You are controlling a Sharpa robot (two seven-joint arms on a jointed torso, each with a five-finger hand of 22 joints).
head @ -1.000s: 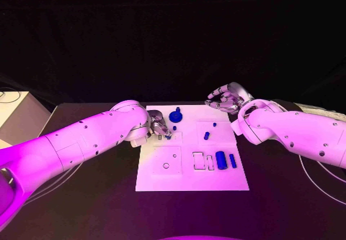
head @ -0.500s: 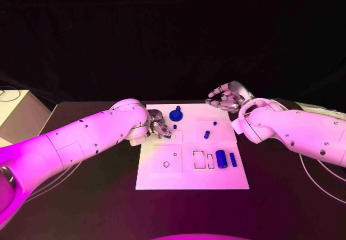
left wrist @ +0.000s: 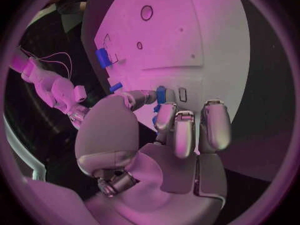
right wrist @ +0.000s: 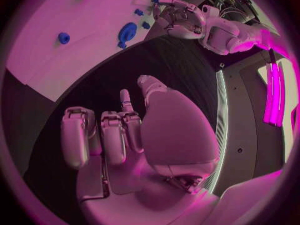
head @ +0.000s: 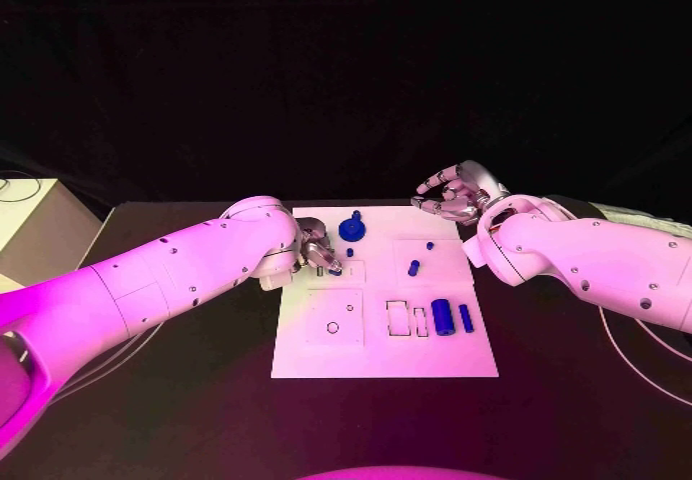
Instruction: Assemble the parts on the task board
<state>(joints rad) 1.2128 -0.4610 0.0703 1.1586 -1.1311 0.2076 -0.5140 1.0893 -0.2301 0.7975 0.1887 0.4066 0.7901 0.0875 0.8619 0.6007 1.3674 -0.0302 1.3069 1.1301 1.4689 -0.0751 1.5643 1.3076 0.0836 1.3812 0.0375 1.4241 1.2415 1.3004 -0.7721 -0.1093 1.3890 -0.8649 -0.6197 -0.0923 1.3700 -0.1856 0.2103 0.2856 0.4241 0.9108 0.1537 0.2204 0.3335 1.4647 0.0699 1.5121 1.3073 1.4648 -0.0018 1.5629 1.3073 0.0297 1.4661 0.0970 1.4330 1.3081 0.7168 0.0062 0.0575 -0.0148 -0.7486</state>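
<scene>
The white task board [head: 378, 355] lies mid-table. My left hand [head: 317, 250] hovers over its far left part and pinches a small blue part [left wrist: 161, 94] between thumb and fingers [left wrist: 176, 130]. Just beyond that hand a round blue gear-like part [head: 352, 231] stands on the board, also seen as the gear [right wrist: 127, 32] from the right wrist. A short blue piece [head: 414, 268], a blue cylinder [head: 441, 318] and a slim blue bar [head: 466, 318] lie on the right half. My right hand [head: 459, 195] hangs off the board's far right corner, fingers loosely bent and apart, holding nothing.
Recesses show in the board: a round hole [head: 333, 328] and rectangular slots [head: 397, 318]. A pale box [head: 36, 235] stands at the table's left edge. Both white forearms flank the board, and black table [head: 188, 400] lies in front.
</scene>
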